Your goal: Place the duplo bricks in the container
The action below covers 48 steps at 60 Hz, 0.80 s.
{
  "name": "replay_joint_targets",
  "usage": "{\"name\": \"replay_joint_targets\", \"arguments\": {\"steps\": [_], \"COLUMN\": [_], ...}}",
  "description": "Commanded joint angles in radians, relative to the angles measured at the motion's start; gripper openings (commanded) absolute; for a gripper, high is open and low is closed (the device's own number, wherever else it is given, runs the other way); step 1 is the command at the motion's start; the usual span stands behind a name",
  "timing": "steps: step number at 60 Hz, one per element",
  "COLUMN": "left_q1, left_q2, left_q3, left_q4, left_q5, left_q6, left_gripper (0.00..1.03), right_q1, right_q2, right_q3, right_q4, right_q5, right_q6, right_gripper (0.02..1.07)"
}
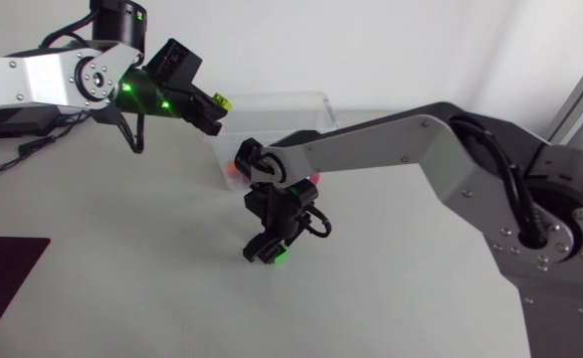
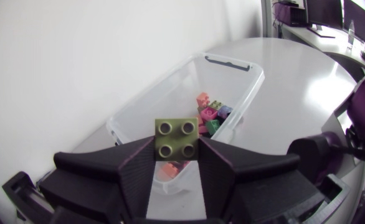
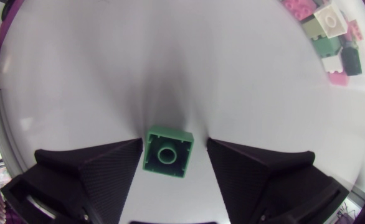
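Note:
An olive-green duplo brick (image 2: 177, 137) is pinched between the fingers of my left gripper (image 2: 177, 150), studs facing the camera. In the head view that gripper (image 1: 215, 107) hangs over the near-left end of the clear plastic container (image 1: 284, 98). Below it the container (image 2: 248, 93) holds several pink, green and orange bricks (image 2: 210, 112). My right gripper (image 1: 269, 251) points down at the table in front of the container. A green brick (image 3: 168, 152) lies on the table between its fingers (image 3: 108, 168), with a gap on each side, so it is open.
A heap of pink, white and green bricks (image 3: 329, 37) shows ahead of the right gripper, off to one side. A dark mat (image 1: 3, 268) lies at the table's front left. A black box and cables (image 1: 18, 124) sit at the back left.

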Motion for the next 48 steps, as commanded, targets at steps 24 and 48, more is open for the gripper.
{"name": "replay_joint_targets", "arguments": {"steps": [24, 48], "left_q1": [-0.022, -0.036], "left_q2": [0.221, 0.374], "left_q3": [0.206, 0.369], "left_q4": [0.087, 0.114], "left_q5": [0.005, 0.002], "left_q6": [-0.089, -0.132], "left_gripper": [0.21, 0.37], "right_q1": [-0.034, -0.173], "right_q2": [-0.075, -0.290], "right_q3": [-0.048, -0.024], "right_q4": [0.002, -0.052], "right_q5": [-0.012, -0.025], "right_q6": [0.022, 0.017], "right_gripper": [0.38, 0.38]}}
